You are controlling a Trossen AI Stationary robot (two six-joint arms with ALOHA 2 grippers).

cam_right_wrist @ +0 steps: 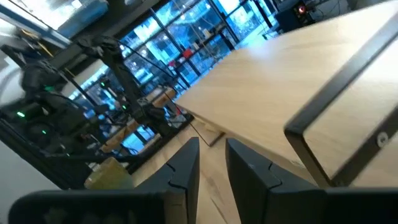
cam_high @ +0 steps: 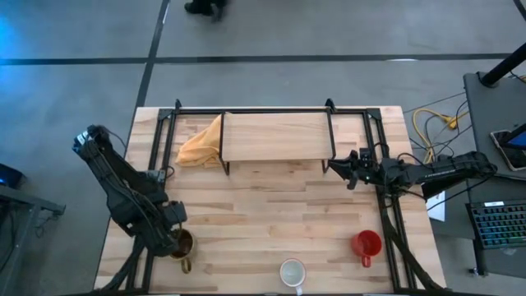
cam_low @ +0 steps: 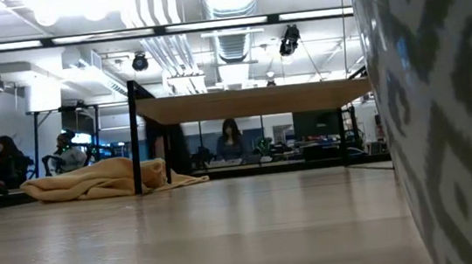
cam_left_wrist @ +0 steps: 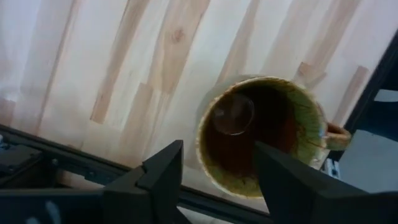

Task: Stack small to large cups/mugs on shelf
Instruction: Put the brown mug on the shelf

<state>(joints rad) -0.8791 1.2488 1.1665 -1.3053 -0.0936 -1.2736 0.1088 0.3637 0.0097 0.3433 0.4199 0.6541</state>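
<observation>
While the left gripper (cam_left_wrist: 217, 171) hangs partly open over the brownish-olive glazed mug (cam_high: 182, 244) (dark inside) at the table's near-left corner, the white ceramic mug (cam_high: 292, 272) and red mug (cam_high: 366, 243) stand farther right; the raised light-wood shelf (cam_high: 275, 136) is bare, the right gripper (cam_right_wrist: 211, 163) beside it, fingers narrowly parted, holding nothing.

Grey concrete floor (cam_high: 329, 33) surrounds the table; exposed ducts (cam_low: 232, 9) and ceiling lights (cam_low: 56, 10) hang overhead.
</observation>
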